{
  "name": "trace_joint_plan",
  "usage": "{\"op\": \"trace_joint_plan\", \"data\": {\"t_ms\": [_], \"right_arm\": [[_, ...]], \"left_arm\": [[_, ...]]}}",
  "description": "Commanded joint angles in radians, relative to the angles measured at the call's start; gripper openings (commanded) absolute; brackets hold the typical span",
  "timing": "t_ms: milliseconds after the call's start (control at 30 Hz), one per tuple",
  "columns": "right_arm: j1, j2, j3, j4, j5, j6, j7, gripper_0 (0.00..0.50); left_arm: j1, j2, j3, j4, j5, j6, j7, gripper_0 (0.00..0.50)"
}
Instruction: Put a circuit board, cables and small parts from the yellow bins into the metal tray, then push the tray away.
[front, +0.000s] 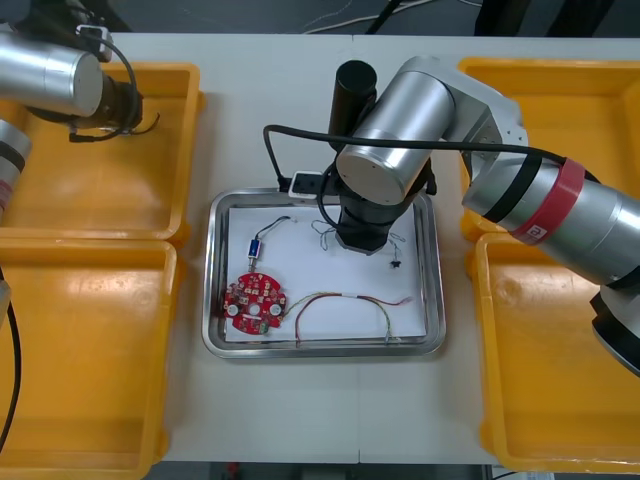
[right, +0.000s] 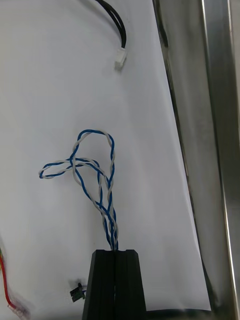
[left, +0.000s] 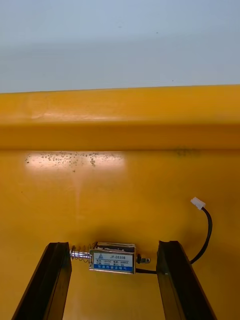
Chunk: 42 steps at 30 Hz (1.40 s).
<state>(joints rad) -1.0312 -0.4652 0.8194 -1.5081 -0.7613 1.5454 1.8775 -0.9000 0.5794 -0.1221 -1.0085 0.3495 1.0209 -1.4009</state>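
fingers of the right gripper (right: 116, 252) pinch the twisted blue and white cable (right: 107, 210), its loops seemingly resting inside the metal tray (right: 215, 150); next, let go. the left gripper (left: 114, 245) stands spread around a small metal part (left: 114, 259) in a yellow bin (left: 120, 190), needing only to close.

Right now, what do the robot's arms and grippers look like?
The left arm and right arm are thick silver cylinders with black joints. The right one carries a red band and a black cable. The fingers are black, squared bars.
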Motion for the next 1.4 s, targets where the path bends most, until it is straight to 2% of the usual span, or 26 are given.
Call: {"op": "trace_joint_plan", "data": {"t_ms": [33, 300, 333, 367, 400, 433, 500, 533, 667, 867, 900, 933, 967, 1033, 1067, 1100, 1200, 1400], "right_arm": [[-0.046, 0.036, 0.035, 0.040, -0.009, -0.045, 0.038, 0.000], [-0.046, 0.040, 0.052, 0.068, -0.001, -0.077, 0.048, 0.000], [-0.046, 0.042, 0.052, 0.068, -0.004, -0.077, 0.048, 0.014], [-0.046, 0.042, 0.052, 0.068, -0.007, -0.077, 0.051, 0.083], [-0.046, 0.040, 0.052, 0.065, -0.010, -0.077, 0.052, 0.201], [-0.046, 0.040, 0.052, 0.060, -0.010, -0.077, 0.052, 0.344], [-0.046, 0.039, 0.052, 0.054, -0.010, -0.074, 0.054, 0.465], [-0.046, 0.037, 0.052, 0.049, -0.009, -0.071, 0.054, 0.495], [-0.046, 0.033, 0.037, 0.026, -0.009, -0.039, 0.051, 0.500], [-0.046, 0.033, -0.063, -0.031, -0.013, 0.094, 0.049, 0.500], [-0.046, 0.033, -0.085, -0.043, -0.016, 0.119, 0.049, 0.500], [-0.046, 0.033, -0.109, -0.054, -0.019, 0.140, 0.046, 0.500], [-0.046, 0.033, -0.118, -0.058, -0.021, 0.151, 0.045, 0.500], [-0.046, 0.033, -0.163, -0.070, -0.024, 0.193, 0.038, 0.500], [-0.046, 0.033, -0.174, -0.073, -0.026, 0.203, 0.035, 0.500], [-0.046, 0.033, -0.198, -0.080, -0.026, 0.225, 0.029, 0.500], [-0.046, 0.030, -0.258, -0.093, -0.023, 0.277, -0.001, 0.500], [-0.046, 0.002, -0.324, -0.130, -0.019, 0.346, -0.143, 0.500]], "left_arm": [[-0.054, -0.004, -0.028, 0.045, -0.001, -0.071, -0.161, 0.500], [-0.054, -0.004, -0.028, 0.074, 0.002, -0.093, -0.176, 0.500], [-0.054, -0.004, -0.028, 0.076, 0.003, -0.093, -0.176, 0.500], [-0.054, -0.004, -0.028, 0.076, 0.008, -0.093, -0.176, 0.500], [-0.054, -0.004, -0.028, 0.076, 0.012, -0.093, -0.176, 0.500], [-0.054, -0.004, -0.030, 0.076, 0.017, -0.093, -0.176, 0.500], [-0.054, -0.004, -0.028, 0.077, 0.025, -0.091, -0.174, 0.500], [-0.054, -0.004, -0.030, 0.079, 0.028, -0.091, -0.174, 0.500], [-0.054, -0.004, -0.030, 0.088, 0.039, -0.091, -0.174, 0.500], [-0.054, -0.004, -0.030, 0.102, 0.049, -0.093, -0.174, 0.486], [-0.054, -0.004, -0.030, 0.103, 0.049, -0.091, -0.173, 0.431], [-0.054, -0.004, -0.028, 0.103, 0.051, -0.091, -0.173, 0.340], [-0.054, -0.004, -0.030, 0.103, 0.052, -0.091, -0.173, 0.280], [-0.054, -0.004, -0.028, 0.103, 0.057, -0.087, -0.171, 0.057], [-0.054, -0.004, -0.028, 0.103, 0.059, -0.084, -0.170, 0.015], [-0.054, -0.004, -0.028, 0.102, 0.062, -0.084, -0.170, 0.000], [-0.053, 0.000, -0.028, 0.102, 0.071, -0.078, -0.170, 0.000], [-0.030, 0.033, -0.013, 0.030, 0.091, 0.047, -0.174, 0.000]]}}
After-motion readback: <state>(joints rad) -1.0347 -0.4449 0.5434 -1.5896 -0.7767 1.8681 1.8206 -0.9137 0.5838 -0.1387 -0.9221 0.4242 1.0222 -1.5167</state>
